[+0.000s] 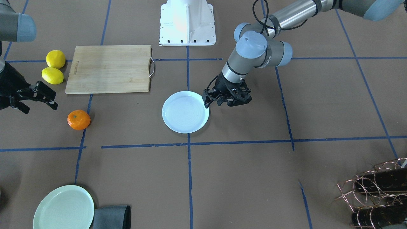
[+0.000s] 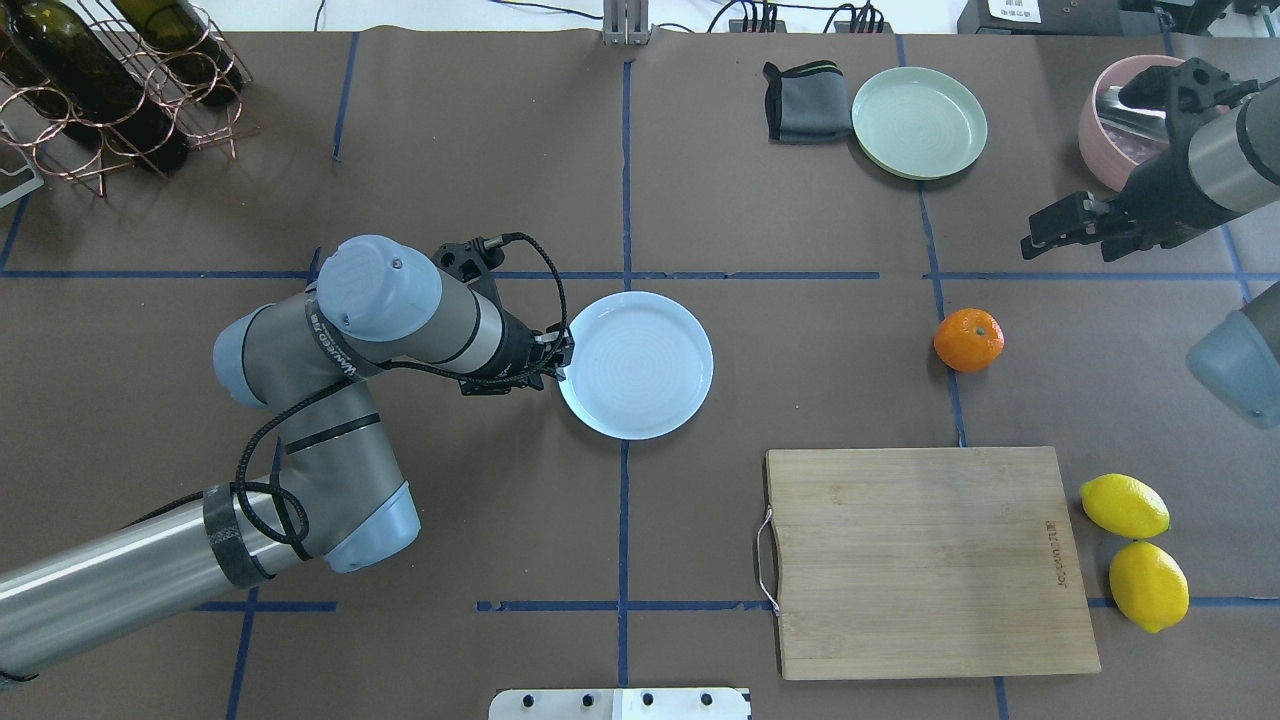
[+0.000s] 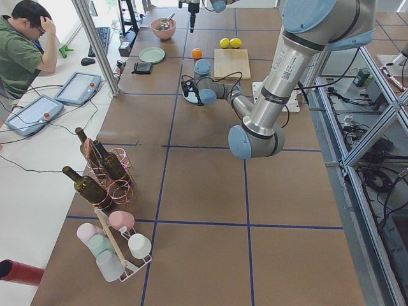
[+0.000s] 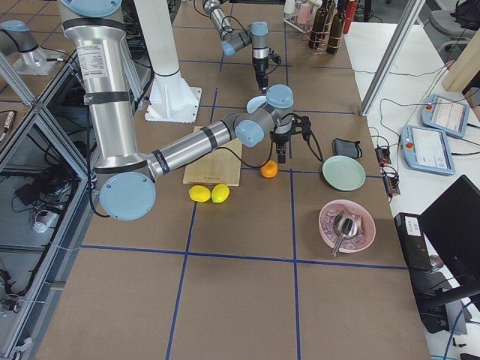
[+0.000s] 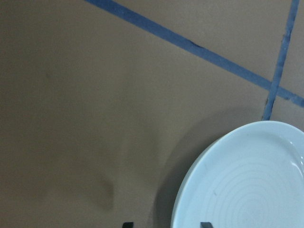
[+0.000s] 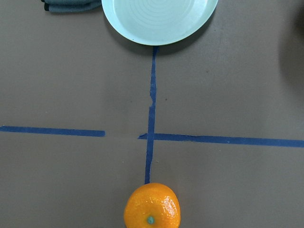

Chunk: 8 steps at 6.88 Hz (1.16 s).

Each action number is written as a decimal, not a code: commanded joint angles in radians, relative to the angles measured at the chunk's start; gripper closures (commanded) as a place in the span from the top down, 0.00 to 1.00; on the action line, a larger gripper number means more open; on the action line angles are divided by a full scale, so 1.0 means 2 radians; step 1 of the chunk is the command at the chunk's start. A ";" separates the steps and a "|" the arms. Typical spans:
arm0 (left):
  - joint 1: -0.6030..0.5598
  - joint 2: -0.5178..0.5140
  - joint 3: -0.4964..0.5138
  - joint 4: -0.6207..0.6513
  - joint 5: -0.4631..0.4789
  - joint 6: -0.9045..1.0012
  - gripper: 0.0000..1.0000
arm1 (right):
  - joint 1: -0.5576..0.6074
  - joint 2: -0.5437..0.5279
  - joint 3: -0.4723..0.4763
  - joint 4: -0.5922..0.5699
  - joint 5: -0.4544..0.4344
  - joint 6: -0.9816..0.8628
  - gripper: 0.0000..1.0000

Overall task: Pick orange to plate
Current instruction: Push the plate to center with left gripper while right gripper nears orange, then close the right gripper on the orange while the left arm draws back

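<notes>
The orange [image 2: 968,340] lies on the brown table, far from the pale bluish-white plate [image 2: 636,365] at the table's middle. My right gripper [image 1: 38,108] hovers open beside and above the orange, holding nothing. The right wrist view has the orange [image 6: 152,209] at its bottom edge and shows no fingers. My left gripper [image 2: 562,358] is low at the plate's rim on the robot's left side. In the left wrist view its two fingertips stand apart, one on each side of the plate's rim [image 5: 183,199]. The plate is empty.
A wooden cutting board [image 2: 925,560] lies on the robot's side of the orange, with two lemons [image 2: 1124,506] beside it. A pale green plate [image 2: 919,122], a grey cloth [image 2: 805,102] and a pink bowl [image 2: 1110,120] sit at the far right. A wine rack [image 2: 100,90] stands far left.
</notes>
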 commanded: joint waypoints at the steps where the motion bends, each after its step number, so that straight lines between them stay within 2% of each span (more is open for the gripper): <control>1: -0.038 0.005 -0.018 0.012 -0.041 0.016 1.00 | -0.045 0.000 -0.003 0.001 -0.046 0.029 1.00; 2: -0.052 0.016 -0.038 0.032 -0.058 0.023 1.00 | -0.073 0.000 -0.005 0.001 -0.078 0.038 1.00; 4: -0.060 0.026 -0.062 0.066 -0.058 0.059 1.00 | -0.105 0.017 -0.029 0.001 -0.111 0.038 1.00; 6: -0.061 0.027 -0.062 0.065 -0.058 0.059 1.00 | -0.115 0.020 -0.052 0.001 -0.115 0.032 1.00; 8: -0.061 0.027 -0.063 0.065 -0.058 0.059 1.00 | -0.121 0.047 -0.082 0.001 -0.116 0.032 1.00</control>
